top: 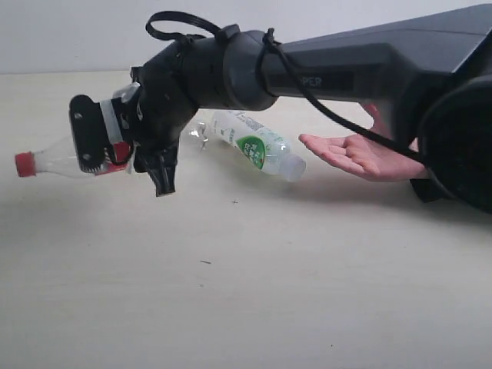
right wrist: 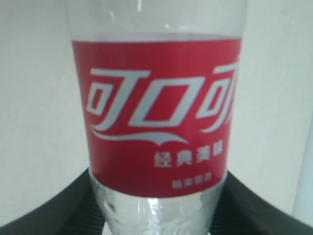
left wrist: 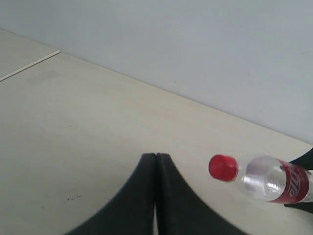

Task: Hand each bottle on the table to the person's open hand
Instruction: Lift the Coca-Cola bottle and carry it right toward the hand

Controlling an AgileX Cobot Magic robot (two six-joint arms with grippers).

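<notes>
Cola bottle [top: 54,163]: clear, red label, red cap [top: 24,164]. It lies on its side between the jaws of the right gripper [top: 121,157], with the cap end sticking out past the gripper, away from the arm. It is held up off the counter [top: 246,292].

Right gripper: one jaw on each side of the bottle, close against the label band. They pinch it.

Green bottle [top: 257,146]: white with a green label, on its side on the counter. It is on the arm side of the right gripper, near it but apart, between the gripper and the hand.

Hand [top: 357,154]: open, palm up, well apart from the right gripper, just past the green bottle.

Left gripper [left wrist: 155,159]: fingers pressed together, holding nothing. The cola bottle's cap is well away from its tips.
</notes>
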